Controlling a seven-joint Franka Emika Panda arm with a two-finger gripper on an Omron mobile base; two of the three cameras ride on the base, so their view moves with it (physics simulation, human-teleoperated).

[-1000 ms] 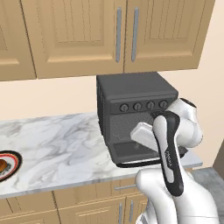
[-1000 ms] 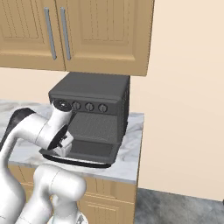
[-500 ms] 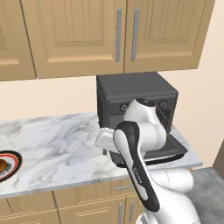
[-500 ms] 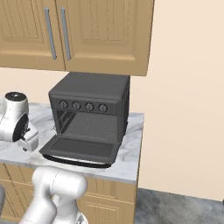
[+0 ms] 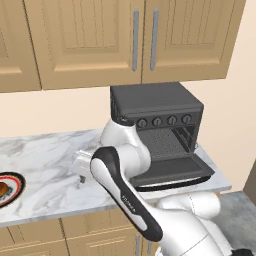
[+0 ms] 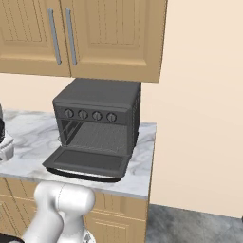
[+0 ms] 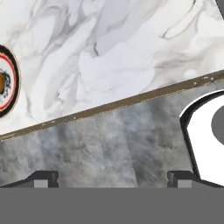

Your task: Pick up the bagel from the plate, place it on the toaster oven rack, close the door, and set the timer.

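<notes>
The plate point(image 5: 11, 192) lies at the far left of the marble counter, with the orange-brown bagel point(image 5: 2, 190) on it. In the hand view the plate point(image 7: 9, 83) and bagel point(image 7: 1, 83) are cut off by the left edge. My gripper point(image 5: 80, 177) hangs open and empty over the counter's front part, between plate and toaster oven point(image 5: 157, 107), well right of the plate. Its fingertips point(image 7: 42, 178) stand wide apart. The oven's door point(image 5: 172, 170) is dropped open, and the rack point(image 5: 162, 142) sits bare inside. The right base view also shows the oven point(image 6: 99, 102), door point(image 6: 88, 161) and rack point(image 6: 102, 135).
Wooden wall cabinets point(image 5: 135, 40) hang above the counter point(image 5: 45, 155). A row of knobs point(image 5: 165, 120) runs across the oven's front. The open door stops short of the counter's front edge point(image 7: 109, 105); the floor point(image 7: 109, 148) below the counter is grey. A wall point(image 6: 199, 118) stands right of the oven.
My arm has swung left, away from the oven's open door and out over the counter toward the plate. The door has stayed down and the gripper has stayed open.
</notes>
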